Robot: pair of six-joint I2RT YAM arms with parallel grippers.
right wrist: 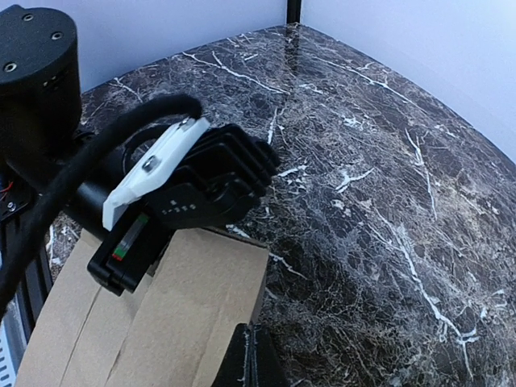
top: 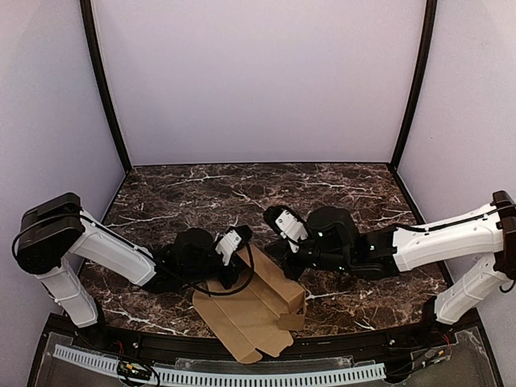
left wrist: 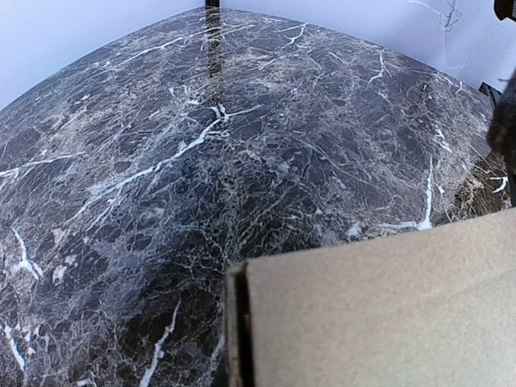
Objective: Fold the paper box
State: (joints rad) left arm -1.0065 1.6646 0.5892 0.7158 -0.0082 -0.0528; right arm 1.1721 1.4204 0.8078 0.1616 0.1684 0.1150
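Paper box (top: 254,314) at left tool (top: 240,248) and right tool (top: 284,256)

The paper box (top: 250,314) is plain brown cardboard, unprinted, with darker brown lines along its creases and cut edges. The tabletop (top: 242,193) is dark brown to black marble, patterned with irregular white veins and pale mottling up to every edge. The walls (top: 258,72) are uniform pale lilac-white. The frame posts (top: 105,89) at the far corners are black. The left arm (top: 105,254) and right arm (top: 451,238) have white links with black joints and black wrist sections. The left wrist housing (right wrist: 193,185) is black with a white plate. The cable (right wrist: 72,177) is black. The slotted strip (top: 218,376) along the near edge is white.
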